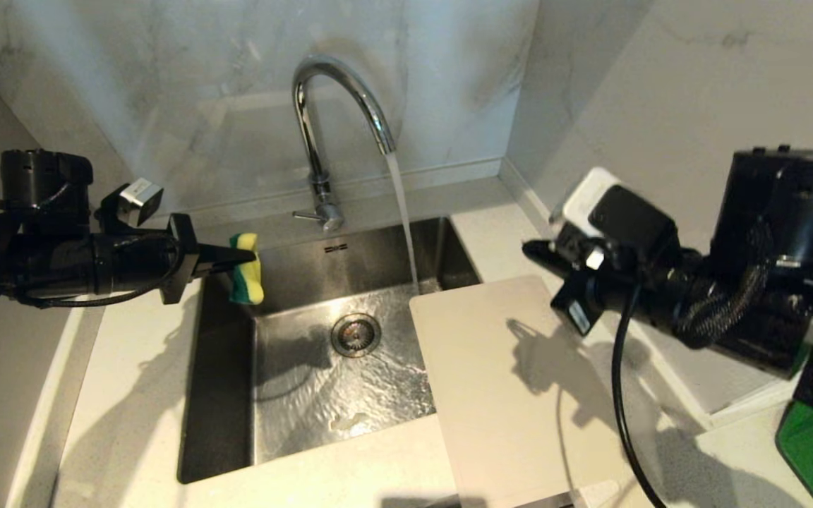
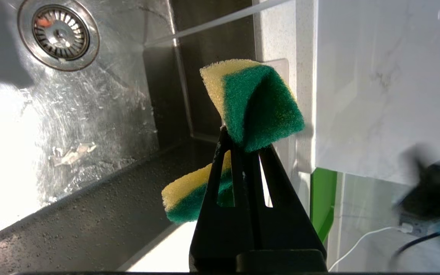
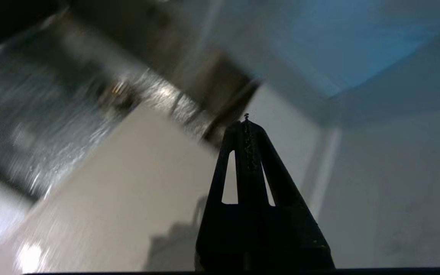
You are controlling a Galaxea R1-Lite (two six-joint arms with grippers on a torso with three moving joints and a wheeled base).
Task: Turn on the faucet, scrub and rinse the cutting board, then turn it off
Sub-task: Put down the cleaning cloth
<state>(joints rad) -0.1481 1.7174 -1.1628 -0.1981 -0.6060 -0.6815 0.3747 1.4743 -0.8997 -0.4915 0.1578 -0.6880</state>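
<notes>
Faucet (image 1: 339, 106) running into sink (image 1: 223, 395); left gripper (image 1: 241, 259) clenching sponge (image 1: 246, 269) over sink; right gripper (image 1: 535, 250) clamped empty above cutting board (image 1: 512, 381); no legible writing.

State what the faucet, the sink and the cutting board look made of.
Faucet: polished chrome-look metal, with mirror-bright reflections. Sink: brushed stainless steel, by its dull grey sheen. Cutting board: probably plastic, matte, cream-white and smooth.

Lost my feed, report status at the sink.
Left gripper shut on sponge, above sink. Right gripper shut, empty. Faucet running. Cutting board on counter, overhanging sink, unobstructed.
</notes>
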